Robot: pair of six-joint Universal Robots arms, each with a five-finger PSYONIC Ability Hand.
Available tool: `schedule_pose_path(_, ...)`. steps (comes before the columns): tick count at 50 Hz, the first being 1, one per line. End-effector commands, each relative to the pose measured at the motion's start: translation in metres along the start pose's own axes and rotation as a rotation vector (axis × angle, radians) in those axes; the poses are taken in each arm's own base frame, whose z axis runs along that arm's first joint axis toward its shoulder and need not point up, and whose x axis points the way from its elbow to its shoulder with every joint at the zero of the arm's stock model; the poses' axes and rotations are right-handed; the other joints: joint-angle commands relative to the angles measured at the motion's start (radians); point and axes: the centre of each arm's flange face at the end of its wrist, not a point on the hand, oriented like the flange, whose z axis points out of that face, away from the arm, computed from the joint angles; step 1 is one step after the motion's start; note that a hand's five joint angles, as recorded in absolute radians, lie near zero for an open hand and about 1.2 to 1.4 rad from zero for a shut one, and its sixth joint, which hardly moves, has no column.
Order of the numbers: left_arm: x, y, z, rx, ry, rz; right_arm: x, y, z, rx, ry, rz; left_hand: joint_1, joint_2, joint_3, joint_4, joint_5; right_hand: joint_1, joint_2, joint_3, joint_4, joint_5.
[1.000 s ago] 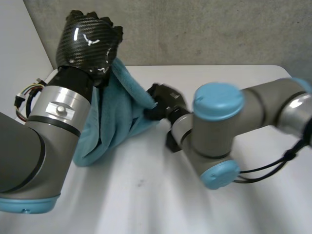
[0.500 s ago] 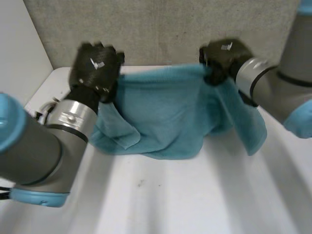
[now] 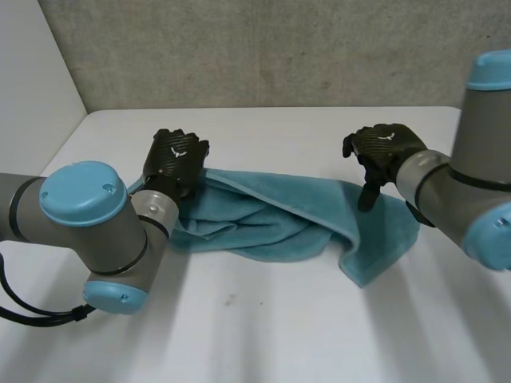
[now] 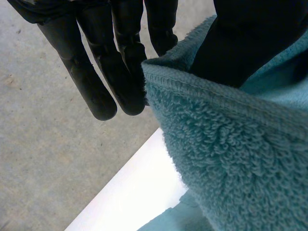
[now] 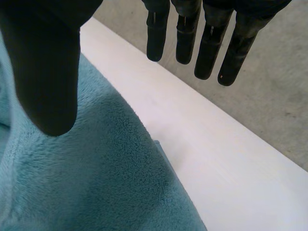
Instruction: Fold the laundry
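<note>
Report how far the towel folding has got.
Done: the teal towel lies along the white table, rumpled, with no neat fold. In hand: the left hand pinches an edge at one end; the right hand is open over the other end, gripping nothing. Left: flattening it and every fold.

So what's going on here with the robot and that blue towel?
Two robot arms are working on a blue towel that lies bunched and partly spread on the white table. The left hand pinches the towel's edge at one end between thumb and fingers. The right hand is open over the other end, fingers straight, gripping nothing. No neat fold has been made yet.
</note>
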Motion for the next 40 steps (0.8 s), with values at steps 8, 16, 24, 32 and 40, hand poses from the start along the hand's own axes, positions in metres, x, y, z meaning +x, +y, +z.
schedule_pose_path(8, 0.001, 0.014, 0.007, -0.028, -0.003, 0.001, -0.013, 0.043, -0.063, 0.006, 0.010, 0.040, 0.260, 0.196, 0.203, 0.201, 0.248, 0.177, 0.123, 0.131, 0.144, 0.145)
schedule_pose_path(16, 0.000, 0.015, 0.008, -0.033, -0.009, 0.001, -0.018, 0.072, -0.058, -0.024, 0.012, 0.202, 0.260, 0.196, 0.203, 0.201, 0.248, 0.154, 0.099, 0.108, 0.121, 0.121)
schedule_pose_path(24, 0.000, 0.015, 0.007, -0.035, -0.008, 0.000, -0.028, 0.107, -0.035, -0.128, -0.009, 0.289, 0.260, 0.196, 0.203, 0.201, 0.248, 0.157, 0.102, 0.111, 0.124, 0.124)
schedule_pose_path(32, 0.000, 0.016, 0.006, -0.037, -0.007, -0.001, -0.033, 0.126, -0.020, -0.148, -0.015, 0.208, 0.260, 0.196, 0.203, 0.201, 0.248, 0.236, 0.181, 0.190, 0.203, 0.204)
schedule_pose_path(40, 0.000, 0.016, 0.005, -0.038, -0.005, -0.001, -0.030, 0.130, -0.008, -0.104, 0.001, 0.199, 0.260, 0.196, 0.203, 0.201, 0.248, 0.386, 0.331, 0.340, 0.353, 0.353)
